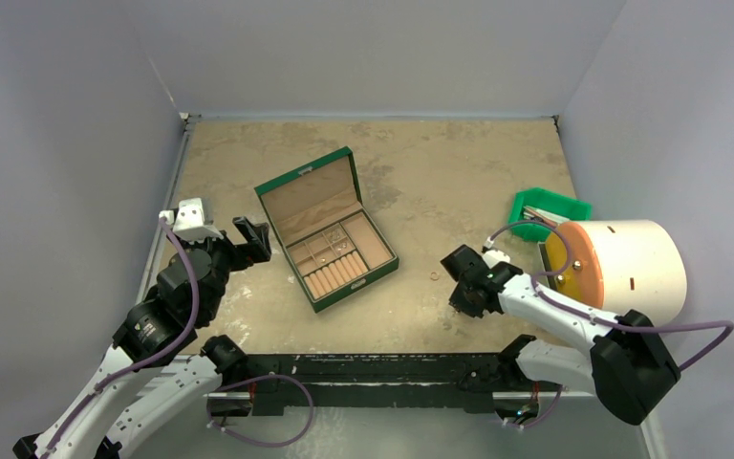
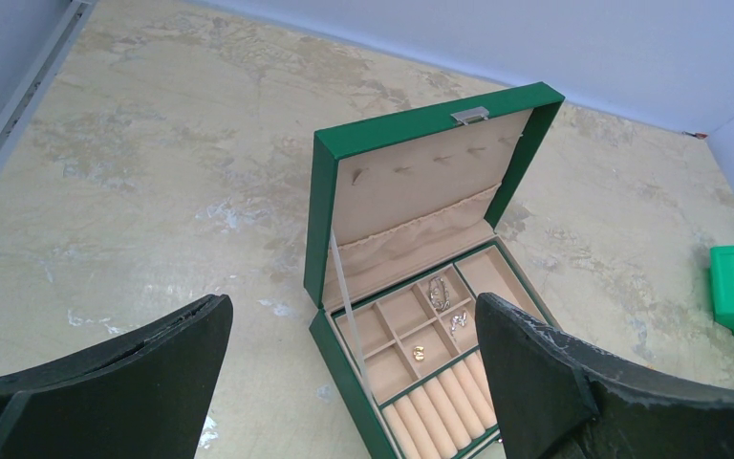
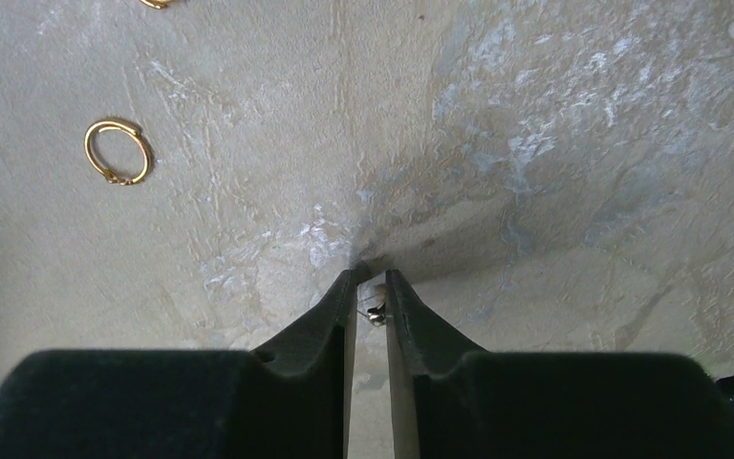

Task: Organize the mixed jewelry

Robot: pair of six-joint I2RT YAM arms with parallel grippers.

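Right jaws stand nearly closed around a tiny stud (image 3: 376, 312) at the bench (image 3: 535, 143); grip cannot be confirmed. A hoop (image 3: 118, 151) lies apart, left and beyond. Left jaws gape empty before the open box (image 2: 320, 220) holding more pieces (image 2: 439, 292).

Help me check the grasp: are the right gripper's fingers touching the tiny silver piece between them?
Cannot tell. The right wrist view shows the tiny silver piece in the narrow gap between the fingers, close against one, but contact isn't plain.
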